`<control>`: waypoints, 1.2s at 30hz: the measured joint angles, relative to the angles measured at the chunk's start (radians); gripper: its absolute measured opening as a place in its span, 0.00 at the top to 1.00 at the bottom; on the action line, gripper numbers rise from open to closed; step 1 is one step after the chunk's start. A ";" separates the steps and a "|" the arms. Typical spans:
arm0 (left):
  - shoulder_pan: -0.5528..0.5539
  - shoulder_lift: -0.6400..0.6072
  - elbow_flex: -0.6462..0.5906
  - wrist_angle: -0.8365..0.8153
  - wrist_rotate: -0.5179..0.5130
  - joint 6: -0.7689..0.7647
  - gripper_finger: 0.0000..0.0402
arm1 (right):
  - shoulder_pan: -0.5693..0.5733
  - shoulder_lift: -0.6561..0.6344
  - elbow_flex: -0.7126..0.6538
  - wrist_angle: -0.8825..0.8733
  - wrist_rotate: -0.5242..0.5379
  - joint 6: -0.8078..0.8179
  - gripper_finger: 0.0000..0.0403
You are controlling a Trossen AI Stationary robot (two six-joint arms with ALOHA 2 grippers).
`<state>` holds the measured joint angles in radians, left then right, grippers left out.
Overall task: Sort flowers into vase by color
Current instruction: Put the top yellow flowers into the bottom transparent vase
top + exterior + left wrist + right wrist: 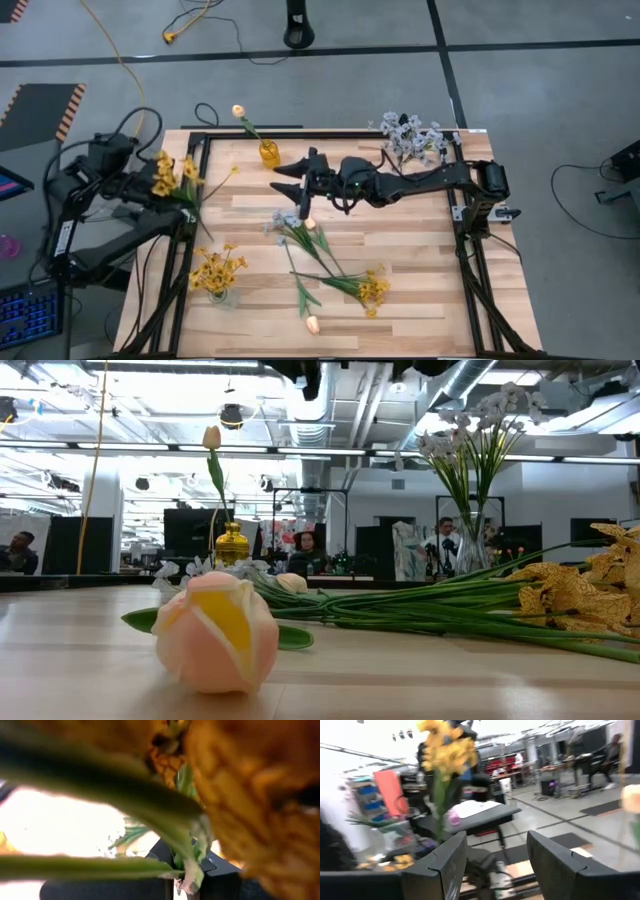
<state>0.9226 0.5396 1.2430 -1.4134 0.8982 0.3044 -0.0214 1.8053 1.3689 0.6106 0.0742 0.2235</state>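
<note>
Wooden counter (400,280), loose flowers (330,275) strewn mid-surface near the front edge. Right end effector (290,178) over the centre, jaws apart, empty. Left end effector (180,190) at the left edge, clamped on a yellow sprig (165,175). Yellow vase (269,152) holds one peach bud (238,111).

Dark jointed arms; broad black fingers (445,865)
</note>
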 joint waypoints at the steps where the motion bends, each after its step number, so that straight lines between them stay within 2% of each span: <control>1: 0.000 0.006 0.000 0.018 -0.002 -0.006 1.00 | 0.003 0.005 0.000 0.005 -0.007 0.012 0.42; 4: 0.000 0.022 0.000 0.051 -0.021 -0.022 1.00 | 0.010 0.037 0.014 0.026 -0.015 0.016 0.42; 8: 0.000 0.044 0.000 0.052 -0.025 -0.021 0.99 | 0.020 0.129 0.099 0.022 -0.072 0.015 0.42; 14: 0.000 0.044 0.000 0.052 -0.060 -0.037 0.99 | 0.022 0.235 0.233 -0.012 -0.081 0.014 0.42; 19: -0.028 0.073 0.007 0.043 -0.050 -0.026 0.99 | 0.013 0.263 0.279 -0.101 -0.081 0.012 0.42; 22: -0.074 0.123 0.021 -0.015 -0.052 0.036 0.99 | 0.011 0.262 0.282 -0.130 -0.081 0.012 0.42; 27: -0.241 0.212 0.027 -0.046 -0.061 0.102 0.99 | 0.000 0.262 0.282 -0.138 -0.080 0.012 0.42; 32: -0.484 0.271 0.028 -0.099 -0.157 0.181 0.99 | -0.015 0.262 0.282 -0.142 -0.079 0.013 0.42; 36: -0.694 0.290 0.067 -0.124 -0.274 0.216 0.99 | -0.022 0.262 0.282 -0.138 -0.073 0.015 0.42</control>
<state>0.2287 0.8291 1.3096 -1.5372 0.6238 0.5207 -0.0433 2.0670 1.6508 0.4727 0.0012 0.2386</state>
